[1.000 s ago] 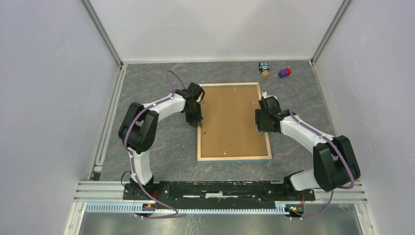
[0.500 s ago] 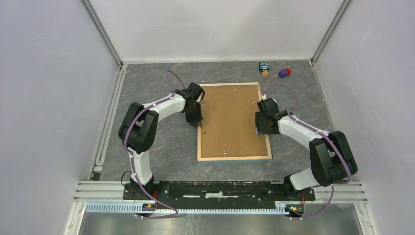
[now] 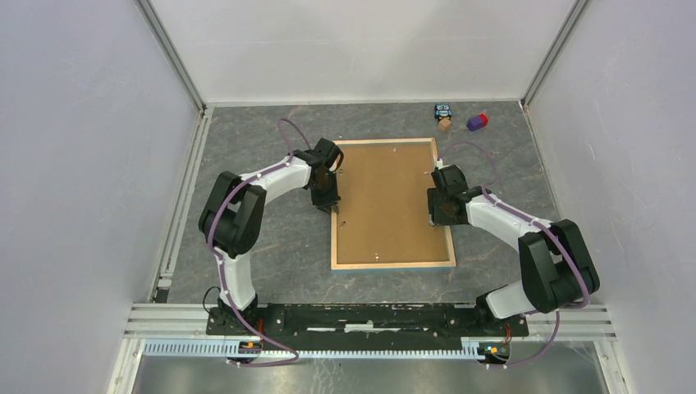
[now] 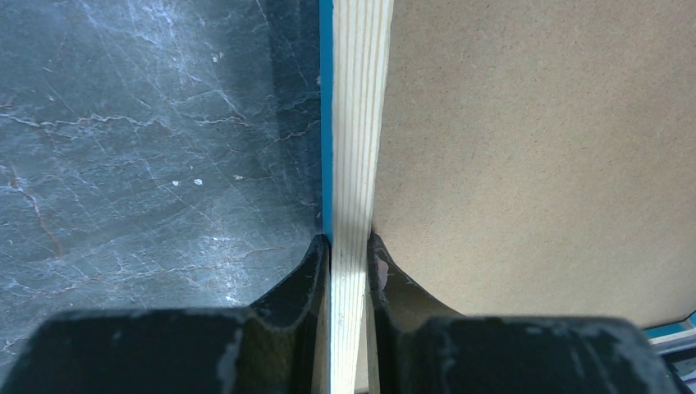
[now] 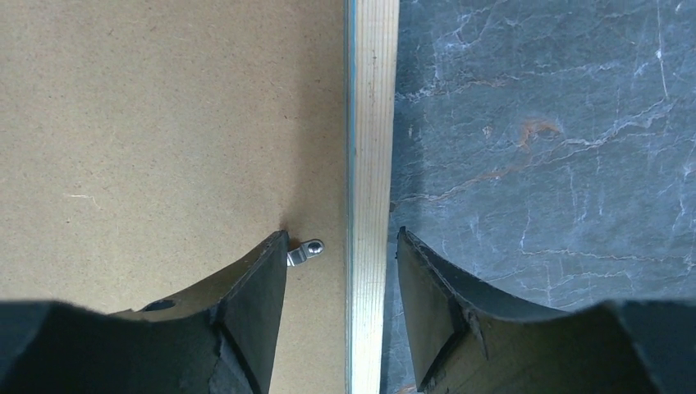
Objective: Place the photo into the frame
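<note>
The frame lies face down on the grey table, pale wood border up, with a thin blue edge showing. A brown hardboard backing sheet fills it. The photo is hidden. My left gripper is shut on the frame's left border; its fingers pinch the wood from both sides. My right gripper is open and straddles the right border, one finger over the backing, the other over the table. A small metal clip sits beside the inner finger.
Small toys stand at the back right: a blue-topped figure and a purple-and-red block. White walls enclose the table on three sides. The arm bases sit on a rail at the near edge.
The right arm's elbow has swung in and the right gripper shifted slightly along the frame's right border. The left arm and frame have not moved.
</note>
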You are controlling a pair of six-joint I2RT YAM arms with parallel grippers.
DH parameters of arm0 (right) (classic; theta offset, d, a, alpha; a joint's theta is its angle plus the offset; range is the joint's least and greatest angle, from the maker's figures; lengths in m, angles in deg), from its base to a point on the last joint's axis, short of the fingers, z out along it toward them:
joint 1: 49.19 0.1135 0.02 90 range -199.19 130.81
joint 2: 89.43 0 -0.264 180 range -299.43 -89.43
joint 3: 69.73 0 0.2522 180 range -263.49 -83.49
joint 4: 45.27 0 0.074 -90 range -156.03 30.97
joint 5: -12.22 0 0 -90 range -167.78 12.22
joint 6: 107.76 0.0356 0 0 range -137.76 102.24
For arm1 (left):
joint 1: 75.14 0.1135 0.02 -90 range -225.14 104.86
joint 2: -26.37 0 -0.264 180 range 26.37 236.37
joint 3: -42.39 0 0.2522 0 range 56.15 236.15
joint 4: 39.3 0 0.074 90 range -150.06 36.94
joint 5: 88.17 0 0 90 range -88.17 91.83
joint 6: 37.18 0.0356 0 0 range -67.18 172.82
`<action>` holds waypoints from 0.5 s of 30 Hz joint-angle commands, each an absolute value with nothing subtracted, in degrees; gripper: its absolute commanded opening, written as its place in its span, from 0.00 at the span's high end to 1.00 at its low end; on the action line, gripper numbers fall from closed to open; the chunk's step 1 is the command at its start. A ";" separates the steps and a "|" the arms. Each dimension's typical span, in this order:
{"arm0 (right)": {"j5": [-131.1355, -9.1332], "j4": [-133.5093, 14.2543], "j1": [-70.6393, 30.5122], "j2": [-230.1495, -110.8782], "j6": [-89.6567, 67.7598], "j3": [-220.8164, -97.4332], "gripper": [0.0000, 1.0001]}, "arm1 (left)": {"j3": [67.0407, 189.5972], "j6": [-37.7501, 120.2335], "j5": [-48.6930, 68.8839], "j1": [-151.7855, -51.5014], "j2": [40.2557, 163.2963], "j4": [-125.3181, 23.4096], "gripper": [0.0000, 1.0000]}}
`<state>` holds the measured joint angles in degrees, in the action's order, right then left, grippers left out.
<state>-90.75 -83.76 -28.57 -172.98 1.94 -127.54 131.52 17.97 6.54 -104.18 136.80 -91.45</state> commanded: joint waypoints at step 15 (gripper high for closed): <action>-91.44 -92.17 -28.60 -175.63 -5.94 -126.11 0.54 | 132.53 18.92 4.32 -104.03 136.30 -93.70 0.98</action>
